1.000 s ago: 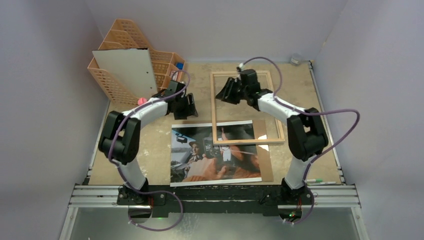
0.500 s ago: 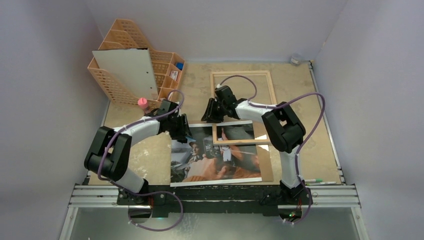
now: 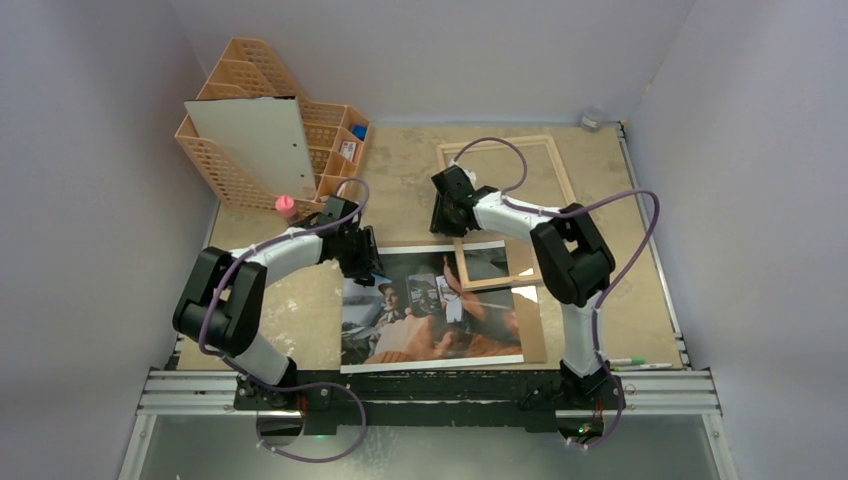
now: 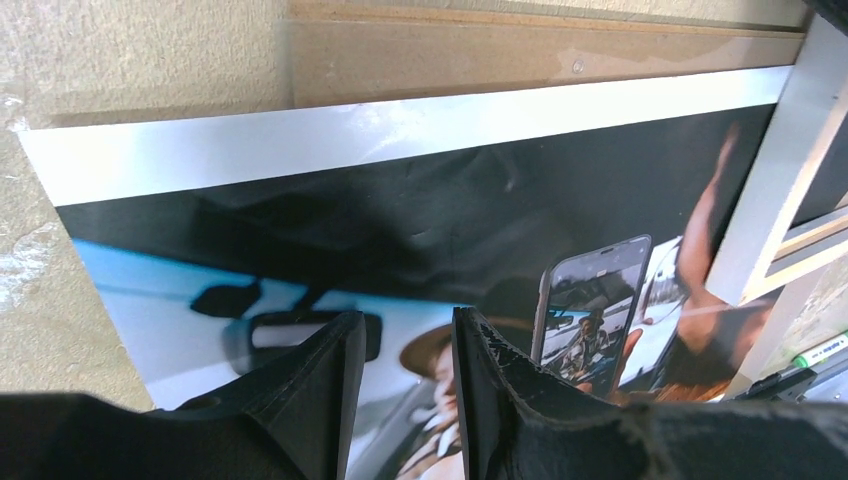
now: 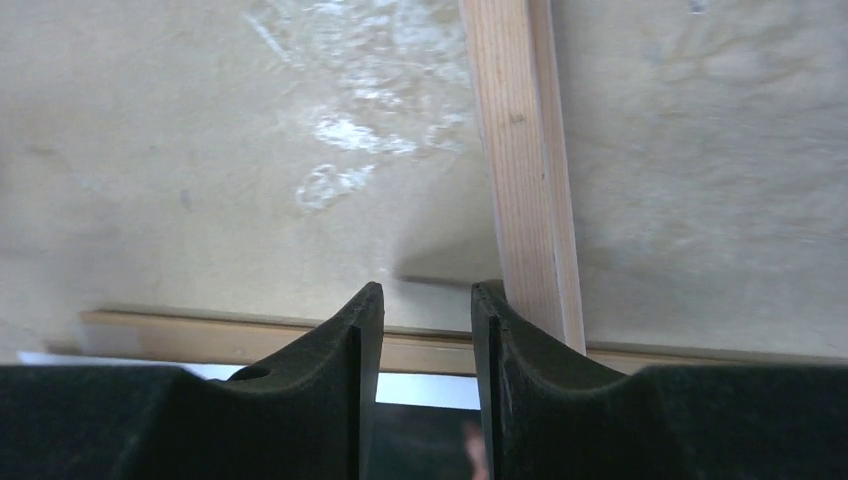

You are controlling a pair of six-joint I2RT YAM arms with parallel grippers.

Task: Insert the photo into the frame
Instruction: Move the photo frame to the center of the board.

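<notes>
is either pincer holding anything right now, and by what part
Nothing is held: left pincer open over the photo, right pincer open beside the frame.

Soft even light overall — white glare on the photo (image 4: 420, 210), wrist views slightly blurred.

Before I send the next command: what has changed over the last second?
The left gripper swung from beside the organiser down to the photo's far-left corner. The right gripper dropped from inside the frame to its left rail. The frame slid right, its near end furthest, so it covers less of the photo. Neither gripper holds anything. The photo, brown sheet and organiser stayed put.
</notes>
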